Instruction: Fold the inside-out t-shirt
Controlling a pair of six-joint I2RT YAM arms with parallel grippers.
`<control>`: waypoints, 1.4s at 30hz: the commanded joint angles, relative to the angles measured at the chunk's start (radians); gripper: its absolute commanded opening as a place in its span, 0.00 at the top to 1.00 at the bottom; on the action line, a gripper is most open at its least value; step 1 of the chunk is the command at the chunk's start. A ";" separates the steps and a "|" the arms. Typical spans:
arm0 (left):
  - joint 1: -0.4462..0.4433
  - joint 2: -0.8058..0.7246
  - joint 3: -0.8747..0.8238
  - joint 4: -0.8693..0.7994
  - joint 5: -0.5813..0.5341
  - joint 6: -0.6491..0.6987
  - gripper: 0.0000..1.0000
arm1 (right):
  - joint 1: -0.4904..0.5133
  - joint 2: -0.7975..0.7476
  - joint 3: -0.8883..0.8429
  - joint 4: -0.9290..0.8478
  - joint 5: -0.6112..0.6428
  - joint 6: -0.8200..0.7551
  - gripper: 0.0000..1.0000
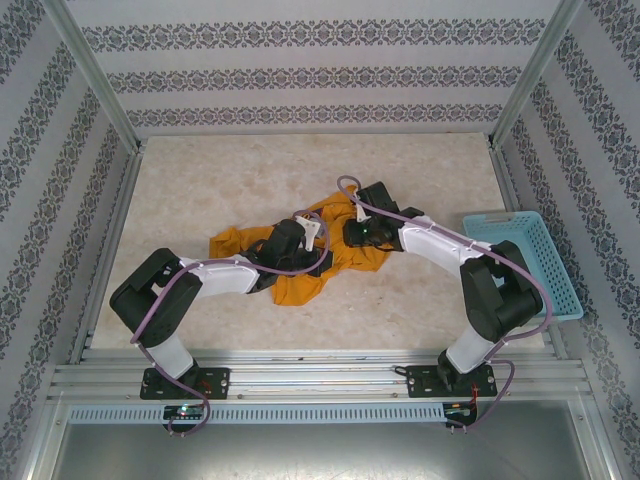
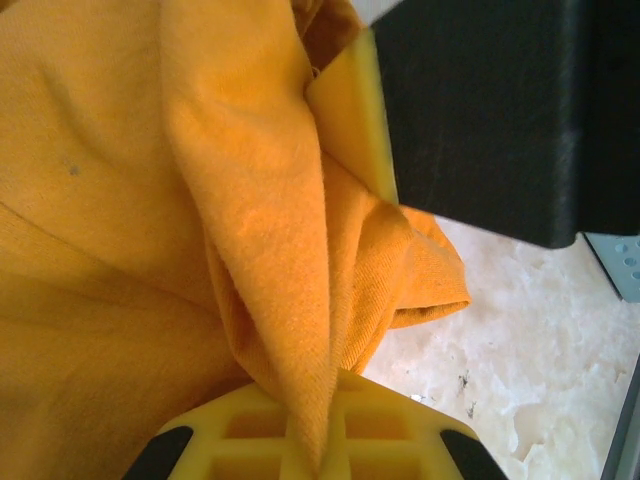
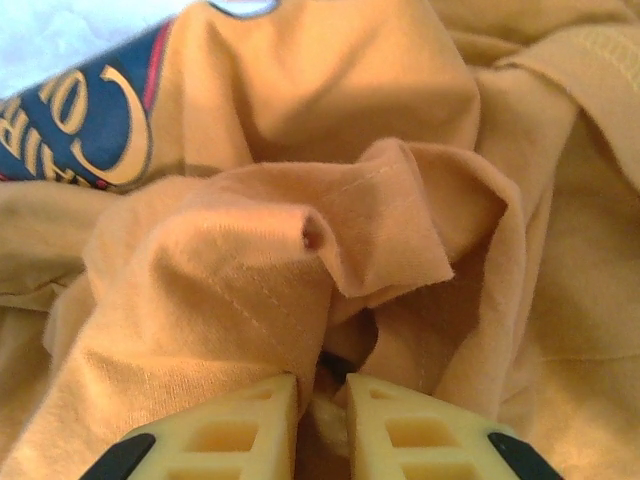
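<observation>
The inside-out t-shirt (image 1: 298,287) lies crumpled in a mustard-orange heap at the middle of the table. My left gripper (image 1: 316,232) comes in from the left and is shut on a ridge of its cloth; the left wrist view shows that fold of the t-shirt (image 2: 250,230) pinched tight at the gripper (image 2: 325,452). My right gripper (image 1: 354,233) meets it from the right, its yellow pad (image 2: 350,120) close by. In the right wrist view the right gripper (image 3: 322,425) has its jaws nearly together with bunched t-shirt (image 3: 300,260) cloth between them. A blue print (image 3: 85,130) shows at the upper left.
A light-blue plastic basket (image 1: 527,262) stands at the table's right edge, beside the right arm. Bare marble-look tabletop (image 1: 250,180) extends behind and to the left of the shirt. Patterned walls and metal posts (image 1: 92,75) close in the sides and back.
</observation>
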 commanded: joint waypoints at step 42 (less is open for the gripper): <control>0.002 0.002 0.000 -0.002 0.011 -0.008 0.99 | -0.195 -0.245 -0.240 -0.012 -0.015 0.153 1.00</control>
